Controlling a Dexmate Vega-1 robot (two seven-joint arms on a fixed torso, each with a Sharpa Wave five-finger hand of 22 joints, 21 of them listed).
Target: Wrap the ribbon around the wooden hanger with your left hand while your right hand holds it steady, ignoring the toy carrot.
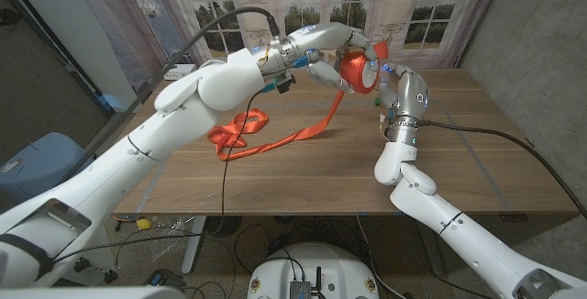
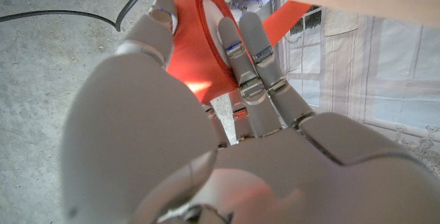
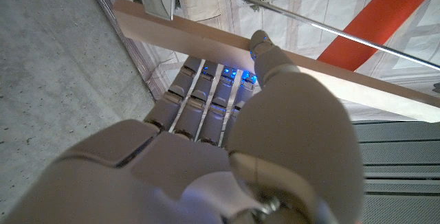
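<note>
Head view: left hand grips the ribbon roll, while the right hand grips the hanger above the bench. Several turns seem wound; a long tail trails below.

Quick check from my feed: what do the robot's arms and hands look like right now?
Both arms are glossy white with rounded shells. A black cable runs along the left arm, another along the right arm. The left hand and right hand are pale grey with segmented fingers; blue lights glow on the right hand's fingers.

Satiny orange ribbon, pale matt wooden hanger, wood-grain table.
</note>
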